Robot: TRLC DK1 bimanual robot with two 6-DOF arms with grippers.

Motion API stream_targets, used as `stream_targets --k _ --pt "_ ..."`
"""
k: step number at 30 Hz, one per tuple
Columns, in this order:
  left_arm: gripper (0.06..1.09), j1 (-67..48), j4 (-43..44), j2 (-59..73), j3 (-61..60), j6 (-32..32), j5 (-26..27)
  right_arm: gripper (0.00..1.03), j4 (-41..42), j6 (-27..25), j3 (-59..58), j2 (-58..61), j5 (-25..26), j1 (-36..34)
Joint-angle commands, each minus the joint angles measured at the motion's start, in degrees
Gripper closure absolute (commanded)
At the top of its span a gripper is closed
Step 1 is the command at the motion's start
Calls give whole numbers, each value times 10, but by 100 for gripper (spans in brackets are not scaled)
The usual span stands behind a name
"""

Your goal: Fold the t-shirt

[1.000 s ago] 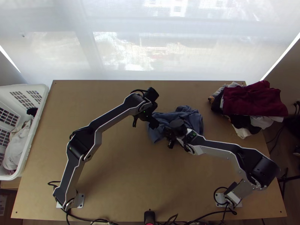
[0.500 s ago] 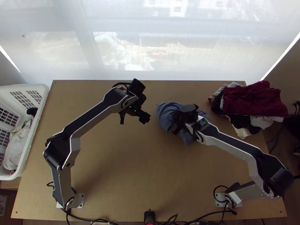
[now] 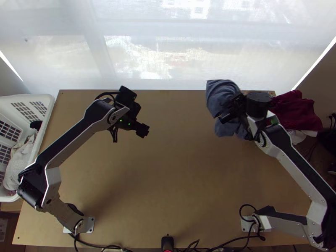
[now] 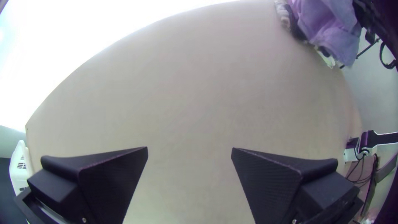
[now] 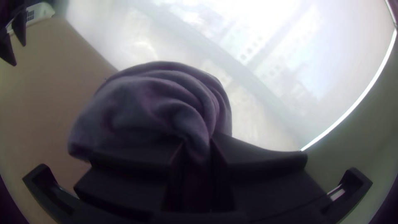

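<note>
At the bench's (image 3: pixel 168 180) far right, the right tool (image 5: pixel 197 145) pinches a gathered fold of a blue T-shirt (image 5: pixel 157 99), the cloth bunched and draping around the fingers beside a pile (image 3: pixel 296 111) of clothes topped in dark red. Which part of the shirt is caught cannot be told from where we stand. It looks soft, limp and light, neither slippery nor fragile, likely to bear a firm pinch but sag and crease around it. One hold will probably carry it as a bundle; squaring it would call for two, best taken at the shoulders or at both ends of the hem, with a flat lay on the wood first. Well apart, toward the left, the left tool (image 4: pixel 189 148) hangs with fingers spread and no cloth between them. Farther out stands a white basket (image 3: pixel 40 138).
</note>
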Motion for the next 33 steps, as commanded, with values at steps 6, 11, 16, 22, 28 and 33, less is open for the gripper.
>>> stream_targets --k 6,11,16,22,28,33 --pt "10 46 19 -94 -118 -2 1 100 -11 -22 96 -82 -38 -207" --pt "10 50 31 -113 -151 -3 1 100 -10 -26 134 -60 -106 -338" --pt "10 57 38 -131 -173 -6 1 100 2 -42 152 -22 -159 -429" --pt "10 63 41 -146 -192 -6 1 100 19 -61 156 34 -171 -450" --pt "10 81 42 -167 -210 -4 1 100 70 -62 116 103 -170 -437" --pt "10 101 41 -197 -245 -1 0 100 74 -56 110 181 -165 -421"
